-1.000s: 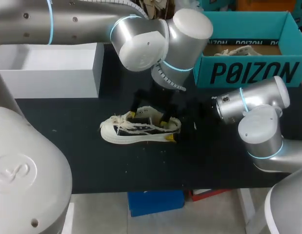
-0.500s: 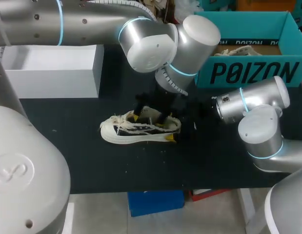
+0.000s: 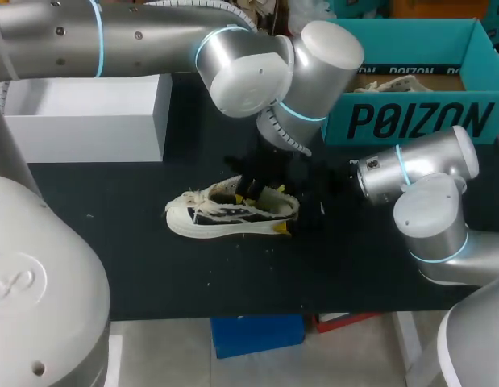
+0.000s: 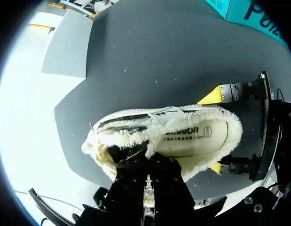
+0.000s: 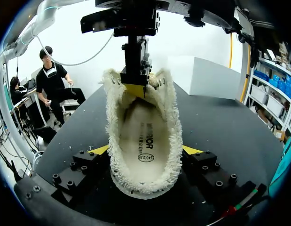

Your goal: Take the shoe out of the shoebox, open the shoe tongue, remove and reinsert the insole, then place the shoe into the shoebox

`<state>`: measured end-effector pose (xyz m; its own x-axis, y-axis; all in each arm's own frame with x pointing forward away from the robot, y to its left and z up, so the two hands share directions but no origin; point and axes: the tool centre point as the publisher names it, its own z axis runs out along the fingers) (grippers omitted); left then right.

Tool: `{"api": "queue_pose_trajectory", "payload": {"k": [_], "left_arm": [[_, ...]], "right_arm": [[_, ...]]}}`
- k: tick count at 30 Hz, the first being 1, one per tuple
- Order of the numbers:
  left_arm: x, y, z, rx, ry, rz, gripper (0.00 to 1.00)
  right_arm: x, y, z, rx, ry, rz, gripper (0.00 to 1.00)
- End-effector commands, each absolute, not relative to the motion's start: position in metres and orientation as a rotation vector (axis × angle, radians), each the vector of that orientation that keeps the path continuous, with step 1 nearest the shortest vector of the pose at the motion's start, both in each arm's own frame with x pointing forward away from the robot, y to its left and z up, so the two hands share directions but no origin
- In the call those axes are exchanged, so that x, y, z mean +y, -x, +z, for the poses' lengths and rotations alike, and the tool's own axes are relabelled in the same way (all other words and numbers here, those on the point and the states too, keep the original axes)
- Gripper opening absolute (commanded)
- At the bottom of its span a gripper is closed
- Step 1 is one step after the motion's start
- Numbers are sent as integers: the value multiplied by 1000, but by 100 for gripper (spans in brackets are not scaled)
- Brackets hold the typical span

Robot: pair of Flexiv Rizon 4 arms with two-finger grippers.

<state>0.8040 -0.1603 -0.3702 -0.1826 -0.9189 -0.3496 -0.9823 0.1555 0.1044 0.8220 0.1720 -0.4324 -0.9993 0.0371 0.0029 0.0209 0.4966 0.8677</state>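
Tongue-opening step, by my reading: sneaker (image 3: 233,216) sits on the black table (image 3: 112,242) outside the teal shoebox (image 3: 410,121), right gripper (image 5: 145,149) clamping its heel, left gripper (image 3: 244,194) pinched onto the shoe tongue (image 5: 135,104); next, draw tongue toeward, exposing insole (image 5: 144,136).

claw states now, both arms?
Left claw: closed on the fleece-lined tongue of the cream and black shoe.
Right claw: closed on that shoe's heel, one yellow tip each side.
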Motion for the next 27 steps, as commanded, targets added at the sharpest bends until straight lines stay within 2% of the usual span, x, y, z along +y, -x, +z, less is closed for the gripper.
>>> {"api": "queue_pose_trajectory", "payload": {"k": [1,27], "left_arm": [[-155,-803,-366,2244,1875,428,0],[-123,-802,-320,2197,2024,-16,0]], "right_arm": [[173,-823,-435,2703,-54,1565,0],[173,-823,-435,2703,-54,1565,0]]}}
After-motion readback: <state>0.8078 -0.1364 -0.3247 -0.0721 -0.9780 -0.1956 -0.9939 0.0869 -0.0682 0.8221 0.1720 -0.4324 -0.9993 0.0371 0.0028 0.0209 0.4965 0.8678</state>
